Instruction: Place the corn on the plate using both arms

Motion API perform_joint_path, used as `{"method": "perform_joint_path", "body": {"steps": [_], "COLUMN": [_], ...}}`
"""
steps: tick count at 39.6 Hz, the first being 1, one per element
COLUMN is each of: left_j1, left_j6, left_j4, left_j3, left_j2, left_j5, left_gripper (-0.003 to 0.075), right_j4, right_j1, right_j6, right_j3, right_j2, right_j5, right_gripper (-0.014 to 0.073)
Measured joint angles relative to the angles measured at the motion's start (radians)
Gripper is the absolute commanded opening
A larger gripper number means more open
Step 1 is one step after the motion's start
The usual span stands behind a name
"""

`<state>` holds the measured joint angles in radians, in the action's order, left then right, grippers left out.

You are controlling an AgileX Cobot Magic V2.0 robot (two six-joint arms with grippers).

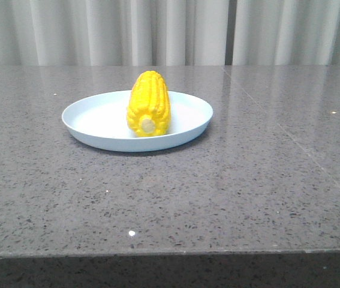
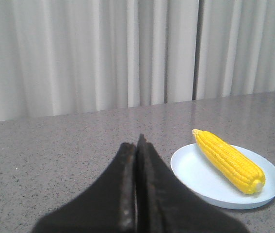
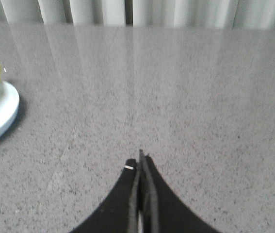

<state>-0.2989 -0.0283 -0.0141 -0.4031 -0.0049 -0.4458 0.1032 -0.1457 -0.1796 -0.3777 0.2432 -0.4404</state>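
Left pincer (image 2: 137,145) closed, empty; corn (image 2: 229,160) on plate (image 2: 195,179), apart.

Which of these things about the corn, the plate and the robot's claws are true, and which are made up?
1. The corn lies on the plate. True.
2. The plate is red. False: it is pale light blue.
3. The left claw is holding the corn. False: its fingers are closed together on nothing, apart from the plate.
4. The right claw is shut and empty, over bare table. True.
5. The corn stands upright on its end. False: it lies on its side, its stub end facing the front camera.
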Motion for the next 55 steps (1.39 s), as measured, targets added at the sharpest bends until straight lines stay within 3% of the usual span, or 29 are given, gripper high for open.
{"method": "perform_joint_path", "body": {"steps": [8, 55], "left_j1": [0.000, 0.010], "left_j6": [0.000, 0.000], "left_j4": [0.000, -0.010], "left_j3": [0.000, 0.034], "left_j2": [0.000, 0.000], "left_j5": [0.000, 0.009], "left_gripper": [-0.0020, -0.0020], "right_j4": [0.002, 0.005], "right_j1": [0.000, 0.000], "right_j6": [0.000, 0.001], "right_j3": [0.019, 0.021], "right_j2": [-0.080, -0.080], "right_j5": [0.046, 0.054], "right_gripper": [-0.0062, -0.0062]}}
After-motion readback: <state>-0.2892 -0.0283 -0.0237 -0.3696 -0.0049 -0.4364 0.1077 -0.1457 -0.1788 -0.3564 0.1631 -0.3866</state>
